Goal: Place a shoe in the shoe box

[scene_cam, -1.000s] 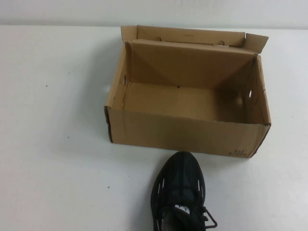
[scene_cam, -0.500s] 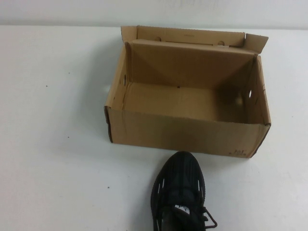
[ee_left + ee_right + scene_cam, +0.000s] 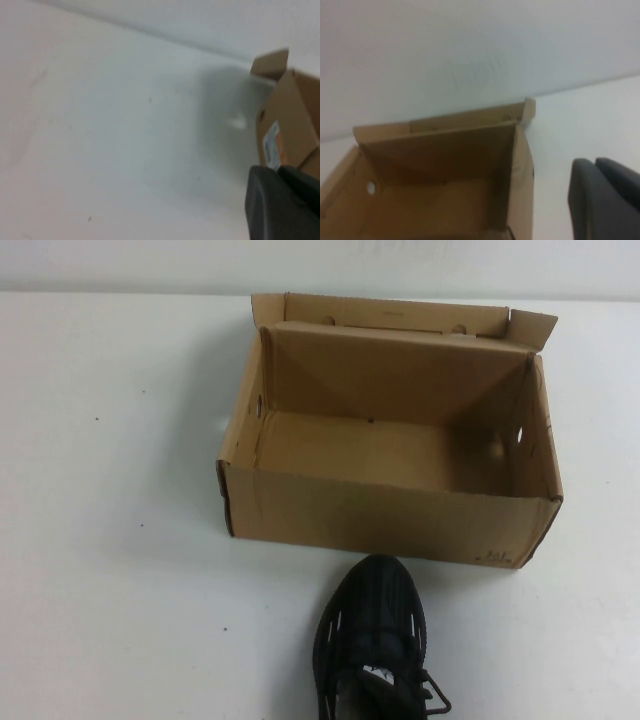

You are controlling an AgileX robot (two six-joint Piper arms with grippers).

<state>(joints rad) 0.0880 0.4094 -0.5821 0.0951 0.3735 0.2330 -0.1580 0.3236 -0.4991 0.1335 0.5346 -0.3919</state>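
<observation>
Nothing has changed over the last second: in the high view the shoe [image 3: 375,640] and the shoe box [image 3: 385,515] lie exactly where they lay in the two earlier pictures, and no arm has come into that view. I judge from this that the task has not really begun; the shoe waits untouched.

The shoe sits at the lower middle of the high view, a little right of centre, with its toe pointing up the frame toward the near wall of the box. The toe is just beside that wall but apart from it. The heel is cut off by the bottom edge of the frame.

The shoe box fills the upper middle of the high view. It stands open, its flaps raised along the far side, and its inside is empty: only the bare cardboard floor shows. It rests on the white table [image 3: 110,540].

The left gripper [image 3: 280,205] shows only in the left wrist view, at the lower right of that picture, with its fingers pressed together and holding nothing. A corner of the box with a pale label is seen behind it. The right gripper [image 3: 605,200] shows only in the right wrist view, also at the lower right, fingers pressed together and empty, with the open box to the lower left of that frame.

The next move, in my opinion, asks one gripper to spread its fingers and reach down to the shoe.
</observation>
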